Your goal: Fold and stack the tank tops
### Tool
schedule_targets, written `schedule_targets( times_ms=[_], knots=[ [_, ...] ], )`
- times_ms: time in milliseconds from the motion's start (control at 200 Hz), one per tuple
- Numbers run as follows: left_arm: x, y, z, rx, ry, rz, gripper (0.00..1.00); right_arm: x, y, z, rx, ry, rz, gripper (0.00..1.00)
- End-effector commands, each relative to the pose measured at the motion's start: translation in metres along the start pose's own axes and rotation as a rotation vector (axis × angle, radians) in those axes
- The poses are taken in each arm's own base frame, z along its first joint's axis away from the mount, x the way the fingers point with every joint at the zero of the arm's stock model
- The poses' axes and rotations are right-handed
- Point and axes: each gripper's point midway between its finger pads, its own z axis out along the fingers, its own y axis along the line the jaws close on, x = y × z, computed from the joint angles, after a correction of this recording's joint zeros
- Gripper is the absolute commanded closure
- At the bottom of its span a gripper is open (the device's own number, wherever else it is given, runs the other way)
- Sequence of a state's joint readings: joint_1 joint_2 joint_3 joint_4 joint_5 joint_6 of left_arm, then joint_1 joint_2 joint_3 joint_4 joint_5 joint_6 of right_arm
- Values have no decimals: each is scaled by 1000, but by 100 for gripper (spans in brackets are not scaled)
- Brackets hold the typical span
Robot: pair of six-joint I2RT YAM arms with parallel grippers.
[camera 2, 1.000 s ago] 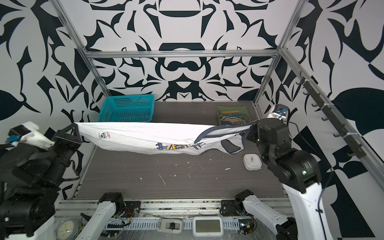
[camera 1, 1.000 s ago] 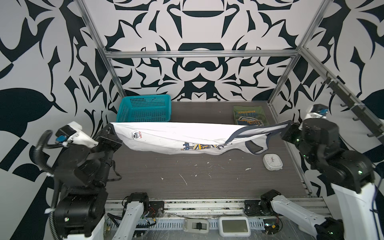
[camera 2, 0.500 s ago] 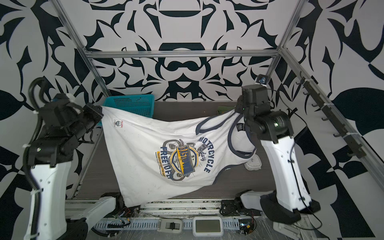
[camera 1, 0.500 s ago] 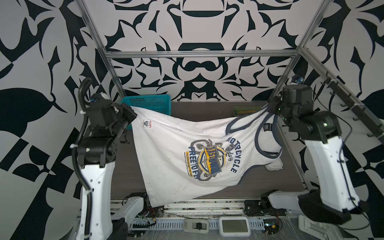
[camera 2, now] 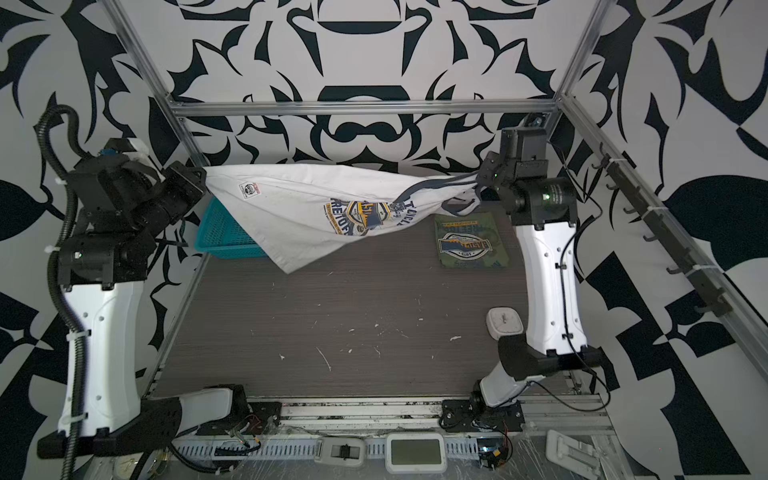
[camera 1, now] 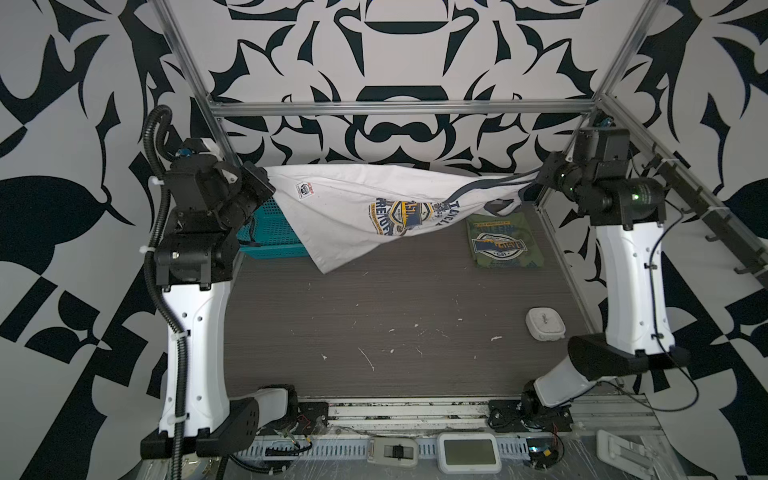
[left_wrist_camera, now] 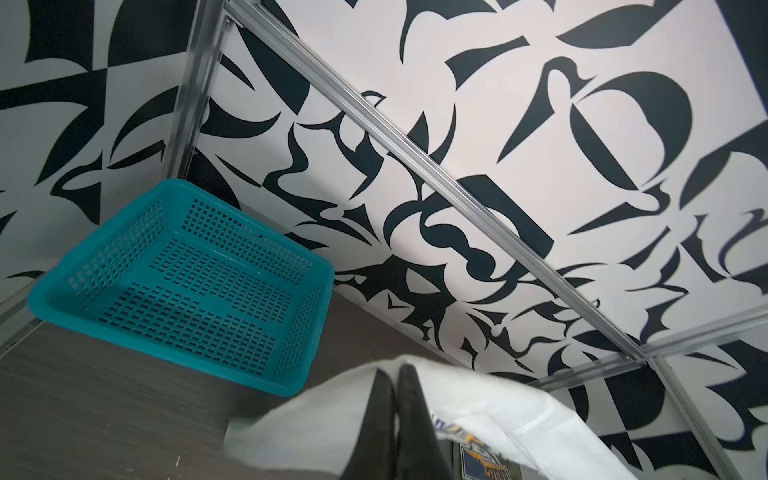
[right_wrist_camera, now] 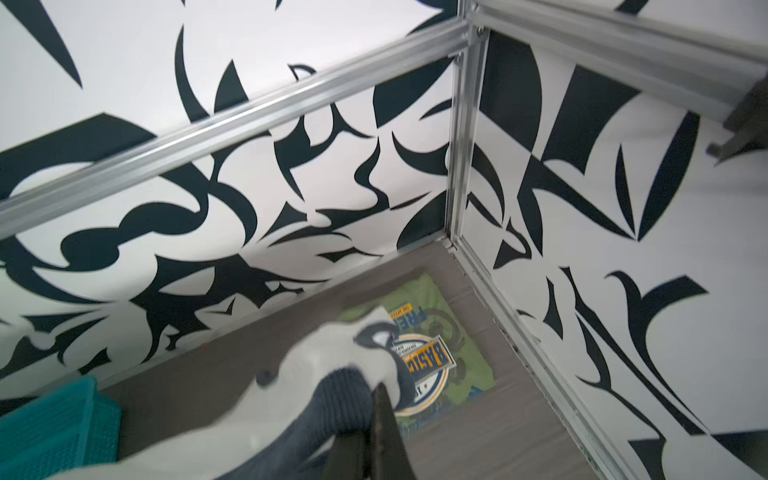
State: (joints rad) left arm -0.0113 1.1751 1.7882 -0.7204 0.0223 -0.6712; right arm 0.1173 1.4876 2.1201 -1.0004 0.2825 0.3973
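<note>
Holding white navy-trimmed cloth tank top [camera 1: 345, 216] aloft over dark counter [camera 1: 374, 324], clenched at opposite ends in left pincer [camera 1: 268, 188] and right pincer [camera 1: 537, 179].

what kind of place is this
Probably a robot training cell in a lab rather than a home: a left arm and a right arm hold a white tank top inside an aluminium frame with black-and-white patterned walls.
</note>
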Motion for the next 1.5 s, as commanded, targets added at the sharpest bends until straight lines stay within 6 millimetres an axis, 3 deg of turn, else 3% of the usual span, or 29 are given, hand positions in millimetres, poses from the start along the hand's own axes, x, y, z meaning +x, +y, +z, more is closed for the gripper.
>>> schedule_targets(
  times_ms=[0, 115, 265, 315, 405, 480, 565, 765, 845, 955, 1145, 1255, 1495],
  knots=[
    [34, 6, -16, 64, 65, 1, 100, 38, -6, -4, -57, 27, 38, 100],
    [103, 50, -30, 19, 187, -63, 100, 121, -21, 8, -82, 168, 58, 100],
    [202, 153, -51, -266, 295, -205, 100, 247, -53, 31, -40, 397, 69, 100],
    [231, 177, -54, -321, 325, -261, 100, 282, -69, 37, 8, 466, 66, 100],
    [278, 214, -59, -421, 380, -365, 100, 330, -91, 40, 80, 577, 79, 100],
    [300, 236, -63, -487, 382, -436, 100, 351, -104, 40, 118, 618, 96, 100],
    [302, 247, -60, -500, 322, -464, 100, 357, -112, 43, 145, 613, 93, 90],
    [293, 244, -51, -501, 319, -424, 100, 336, -98, 36, 80, 621, 24, 33],
    [293, 242, -49, -507, 349, -402, 100, 330, -83, 25, -4, 638, 1, 24],
    [295, 245, -51, -515, 353, -396, 100, 349, -55, 0, -107, 718, -20, 26],
    [302, 254, -58, -522, 314, -411, 100, 427, -2, -35, -288, 819, 25, 33],
    [306, 258, -59, -524, 315, -419, 100, 454, 22, -38, -391, 818, 102, 38],
    [308, 259, -58, -541, 338, -405, 100, 494, 42, -27, -449, 879, 89, 44]
  ],
)
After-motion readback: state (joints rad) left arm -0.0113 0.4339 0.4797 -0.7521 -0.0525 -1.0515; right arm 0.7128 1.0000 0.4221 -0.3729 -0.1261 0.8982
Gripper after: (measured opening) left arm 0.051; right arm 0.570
